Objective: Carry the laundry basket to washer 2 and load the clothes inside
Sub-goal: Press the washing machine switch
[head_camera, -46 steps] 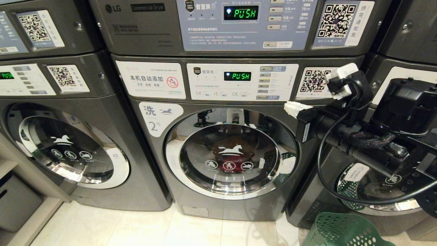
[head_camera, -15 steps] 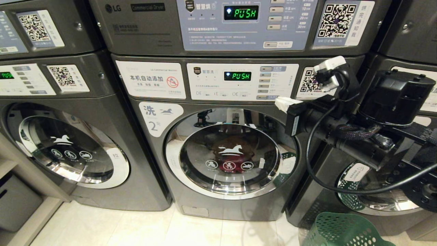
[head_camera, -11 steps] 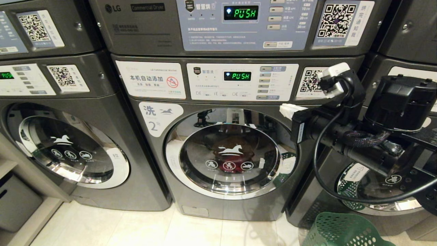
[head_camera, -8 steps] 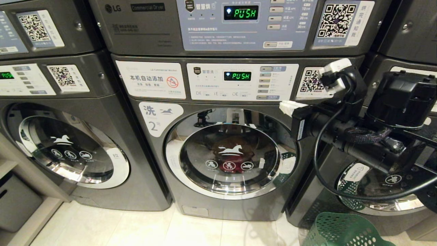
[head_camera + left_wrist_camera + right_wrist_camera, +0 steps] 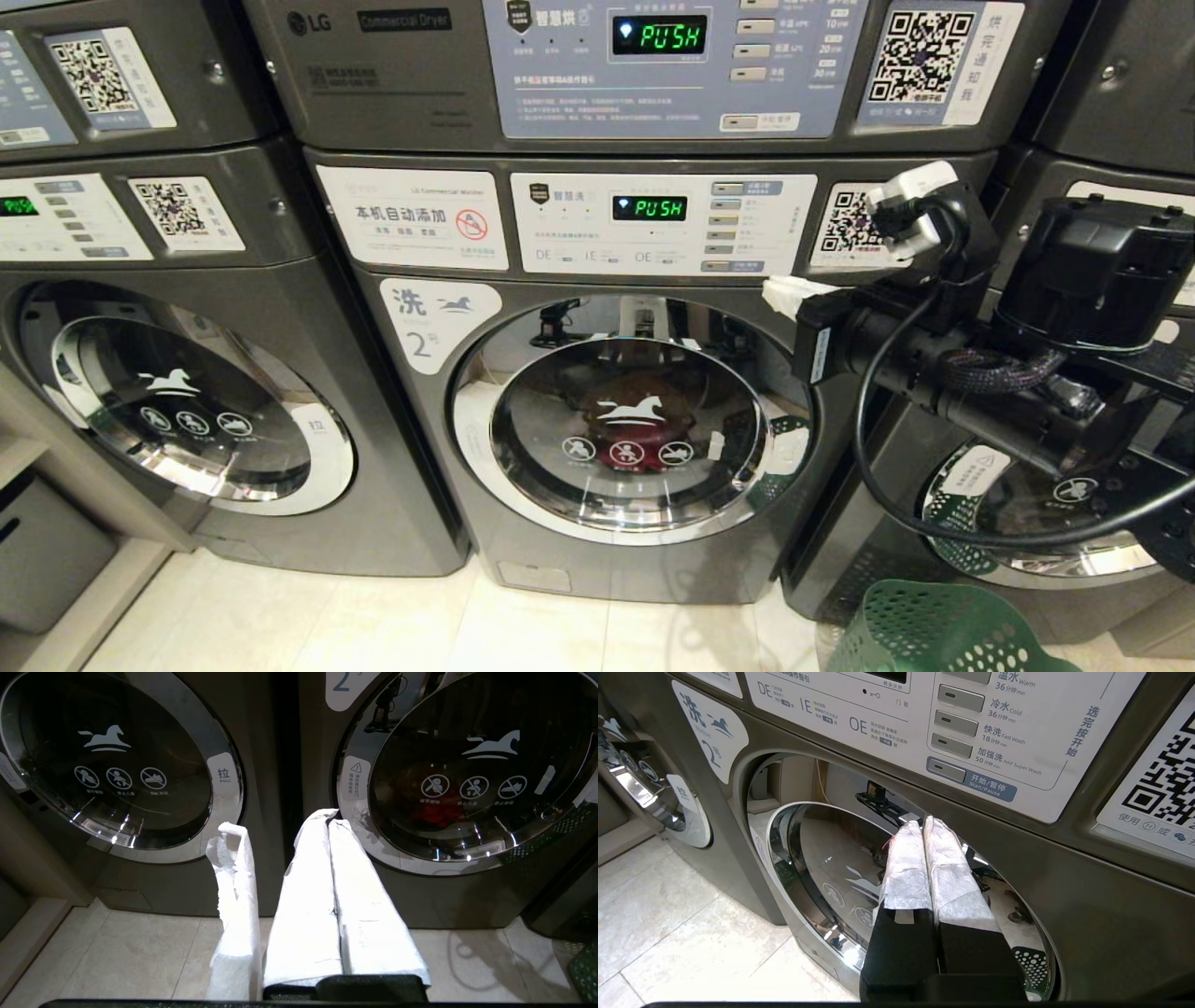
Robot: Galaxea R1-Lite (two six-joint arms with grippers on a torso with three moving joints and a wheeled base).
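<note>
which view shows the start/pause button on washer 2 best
The right wrist view: the start/pause button is close, its label readable, just above the shut right tool. The head view shows washer 2 whole, but the button is tiny. The left wrist view shows only the door, not the panel.

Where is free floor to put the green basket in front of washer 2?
Bare tiles lie before washer 2, between the left washer and the laundry basket. The right side is crowded: the basket stands there, and the right pincer, shut, hangs by the door's upper right rim.
</note>
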